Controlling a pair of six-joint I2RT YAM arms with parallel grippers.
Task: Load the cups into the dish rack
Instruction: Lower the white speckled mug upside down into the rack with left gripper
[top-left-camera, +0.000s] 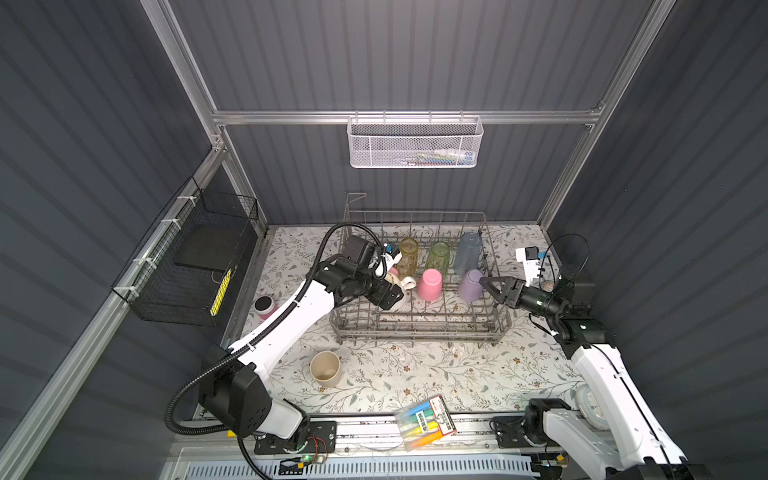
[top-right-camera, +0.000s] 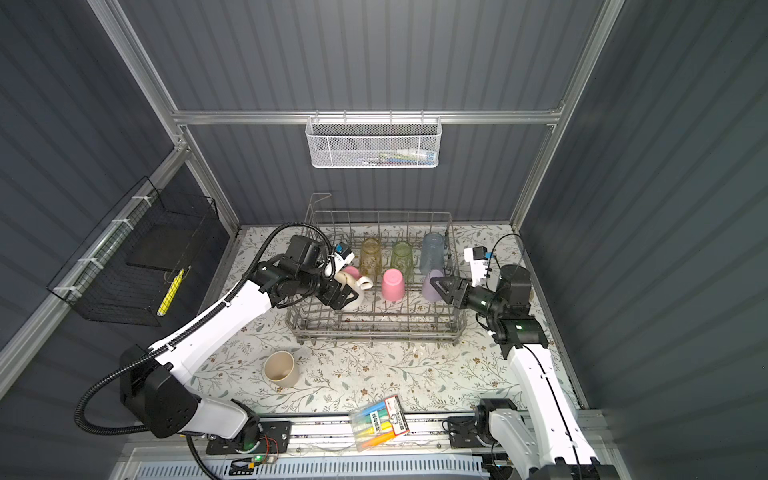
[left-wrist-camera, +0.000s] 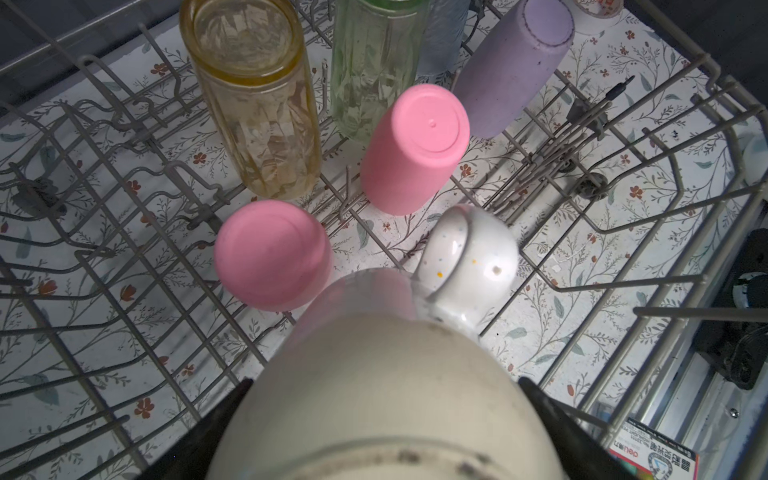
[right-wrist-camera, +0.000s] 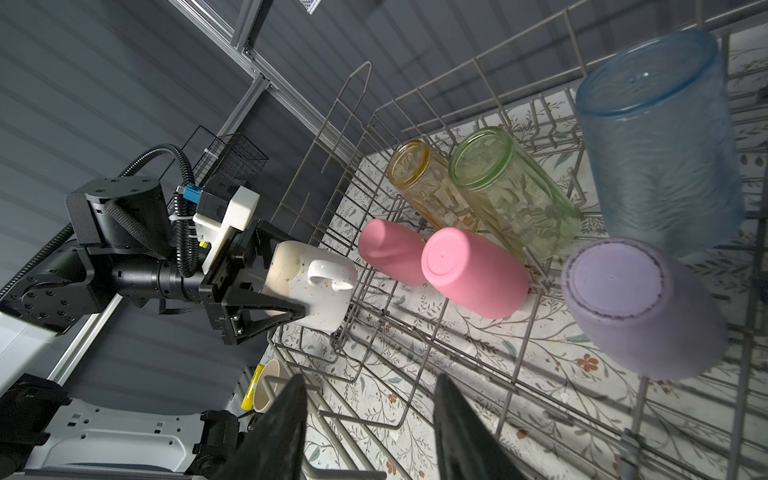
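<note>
The grey wire dish rack holds several upside-down cups: amber glass, green glass, clear-blue tumbler, pink tumbler, lilac tumbler. A second pink tumbler stands partly behind my left arm. My left gripper is shut on the cream speckled mug, tilted over the rack's left end with its handle pointing away. My right gripper is open and empty at the rack's right side, next to the lilac tumbler. A beige tumbler stands mouth-up on the table in front of the rack.
A short pink pot with a black top sits left of the rack. A marker pack lies at the front edge. A white mesh basket hangs on the back wall and a black wire basket on the left wall.
</note>
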